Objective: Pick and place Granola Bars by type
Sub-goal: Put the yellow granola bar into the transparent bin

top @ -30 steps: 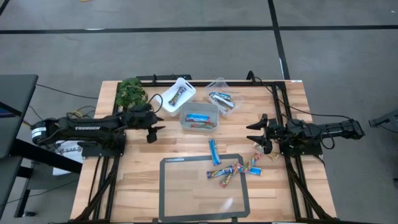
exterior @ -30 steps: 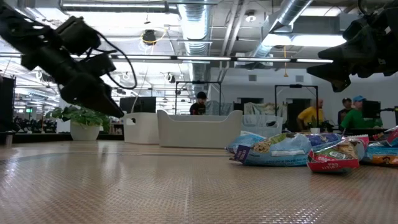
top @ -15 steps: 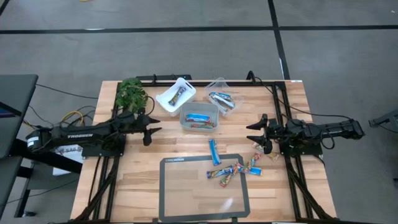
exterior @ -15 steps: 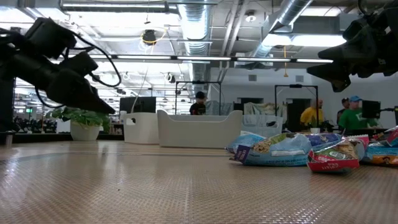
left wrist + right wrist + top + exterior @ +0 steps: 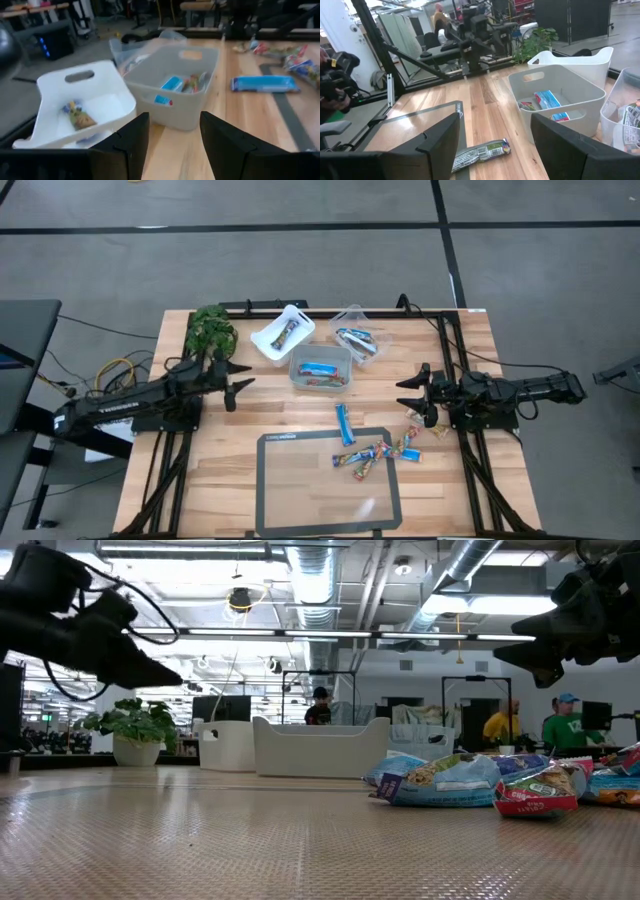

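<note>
Granola bars lie on the table: a blue bar [image 5: 344, 423] and a mixed heap [image 5: 380, 452] at the edge of a dark-framed mat [image 5: 328, 480]. More bars lie in three tubs: a white tub [image 5: 282, 332], a grey tub [image 5: 320, 368] and a clear tub [image 5: 357, 340]. My left gripper [image 5: 243, 376] hangs open above the table's left side, nearly level, pointing at the tubs [image 5: 175, 85]. My right gripper [image 5: 402, 394] stands open at the right side, level, with nothing between its fingers.
A potted plant [image 5: 210, 330] stands at the far left corner, behind my left gripper. The tubs sit in a row along the far middle of the table. People stand in the room beyond the table [image 5: 565, 725].
My left gripper has drawn back toward the table's left edge and risen a little. It has tipped up from slanting down to nearly level, and it has stayed open. The bars and tubs have not moved.
</note>
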Tool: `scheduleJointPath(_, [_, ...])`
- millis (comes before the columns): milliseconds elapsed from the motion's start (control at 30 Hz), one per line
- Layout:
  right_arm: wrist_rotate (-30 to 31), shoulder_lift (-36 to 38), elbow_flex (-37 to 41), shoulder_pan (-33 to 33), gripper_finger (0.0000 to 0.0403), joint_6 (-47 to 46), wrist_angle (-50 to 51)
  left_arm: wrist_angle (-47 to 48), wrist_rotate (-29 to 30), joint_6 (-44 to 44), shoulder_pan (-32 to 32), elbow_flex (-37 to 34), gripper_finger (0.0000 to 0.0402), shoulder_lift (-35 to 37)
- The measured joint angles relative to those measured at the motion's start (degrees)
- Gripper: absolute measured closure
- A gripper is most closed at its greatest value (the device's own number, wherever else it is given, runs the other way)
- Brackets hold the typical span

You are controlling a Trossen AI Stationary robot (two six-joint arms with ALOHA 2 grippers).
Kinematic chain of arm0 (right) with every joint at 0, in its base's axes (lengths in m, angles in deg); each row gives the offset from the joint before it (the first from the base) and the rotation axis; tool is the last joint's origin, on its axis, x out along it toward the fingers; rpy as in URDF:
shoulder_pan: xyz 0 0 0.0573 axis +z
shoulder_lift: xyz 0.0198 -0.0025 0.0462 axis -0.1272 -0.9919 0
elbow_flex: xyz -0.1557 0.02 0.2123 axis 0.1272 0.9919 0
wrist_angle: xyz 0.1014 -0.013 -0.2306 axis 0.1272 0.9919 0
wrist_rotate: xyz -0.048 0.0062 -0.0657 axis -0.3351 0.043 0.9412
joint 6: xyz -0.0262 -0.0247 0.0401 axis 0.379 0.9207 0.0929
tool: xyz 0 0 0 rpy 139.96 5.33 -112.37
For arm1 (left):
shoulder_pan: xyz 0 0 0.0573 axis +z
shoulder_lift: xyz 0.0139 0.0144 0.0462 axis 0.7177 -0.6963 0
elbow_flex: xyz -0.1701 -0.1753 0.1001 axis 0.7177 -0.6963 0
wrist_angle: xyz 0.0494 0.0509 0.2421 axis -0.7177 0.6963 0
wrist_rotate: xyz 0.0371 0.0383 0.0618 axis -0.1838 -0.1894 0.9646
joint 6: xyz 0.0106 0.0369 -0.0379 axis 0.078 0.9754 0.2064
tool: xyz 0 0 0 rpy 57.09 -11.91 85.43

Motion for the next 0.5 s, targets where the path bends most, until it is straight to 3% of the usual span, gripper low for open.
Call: scheduleJointPath(500, [0.0, 0.0, 0.0, 0.0, 0.0163, 0.0, 0.0, 0.0, 0.1, -7.4, -1.3, -0.1, 0.0233, 7.6])
